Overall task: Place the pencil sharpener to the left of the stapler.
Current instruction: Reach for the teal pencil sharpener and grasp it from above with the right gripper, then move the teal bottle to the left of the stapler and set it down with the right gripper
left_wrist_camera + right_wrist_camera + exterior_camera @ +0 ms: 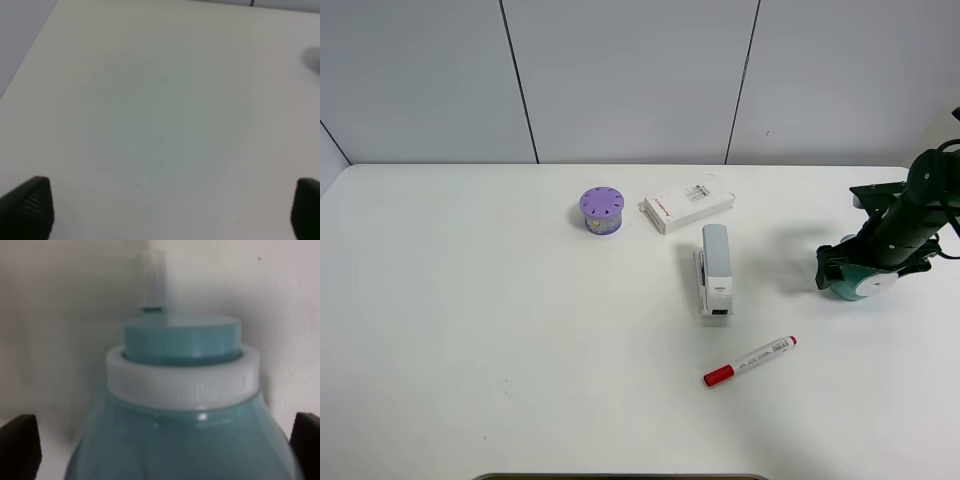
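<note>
Although bracketed by the right gripper (pixel 162 450), not yet placed: pencil sharpener (pixel 860 285) sitting on the table (pixel 470 300) at the far right of the exterior high frame, well apart from the stapler (pixel 714 270) at centre, and on the wrong side of it. Right claw spread wide, one finger on either side of the teal barrel in the right wrist view, with a sliver of table showing beside the body on one side; judged released, not clamped. Left gripper (pixel 160 207) likewise spread, over bare table, nothing between the fingers.

Done so far, by the look of it: approach and straddle only. Left to do: close on the barrel, lift, carry across the frame past the stapler, and set down on the bare patch at centre left, below the purple cylinder (pixel 601 209) and clear of the red-capped marker (pixel 750 361) at lower centre. Nearly all of the task ahead.
</note>
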You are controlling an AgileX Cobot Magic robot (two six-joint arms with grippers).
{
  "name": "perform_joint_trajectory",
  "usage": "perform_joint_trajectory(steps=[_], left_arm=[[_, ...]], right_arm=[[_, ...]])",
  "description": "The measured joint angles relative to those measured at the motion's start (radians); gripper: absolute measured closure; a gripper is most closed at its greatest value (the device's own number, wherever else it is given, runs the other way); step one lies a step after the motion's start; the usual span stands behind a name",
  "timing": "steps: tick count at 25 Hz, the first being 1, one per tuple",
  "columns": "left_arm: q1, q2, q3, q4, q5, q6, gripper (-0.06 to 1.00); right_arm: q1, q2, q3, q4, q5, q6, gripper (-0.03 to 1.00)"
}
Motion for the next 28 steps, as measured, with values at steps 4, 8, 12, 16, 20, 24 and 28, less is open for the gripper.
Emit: perform_joint_trajectory(steps=[4,8,12,16,20,24,28], left_arm=[[0.000,0.000,0.000,0.000,0.000,0.000,-0.01],[0.000,0.000,0.000,0.000,0.000,0.000,-0.01],[0.000,0.000,0.000,0.000,0.000,0.000,-0.01],[0.000,0.000,0.000,0.000,0.000,0.000,-0.01],[0.000,0.000,0.000,0.000,0.000,0.000,-0.01],[0.000,0.000,0.000,0.000,0.000,0.000,-0.01],[0.000,0.000,0.000,0.000,0.000,0.000,-0.01]], right_arm=[[0.000,0.000,0.000,0.000,0.000,0.000,0.09],[-0.002,0.000,-0.002,0.000,0.004,0.000,0.29],[-0.002,0.000,-0.002,-0.002,0.004,-0.001,0.29],[-0.002,0.000,-0.003,-0.002,0.004,-0.001,0.29],[-0.002,0.000,-0.003,-0.002,0.004,-0.001,0.29],[-0.002,0.000,-0.003,-0.002,0.004,-0.001,0.29],[-0.002,0.000,-0.003,-0.002,0.004,-0.001,0.29]])
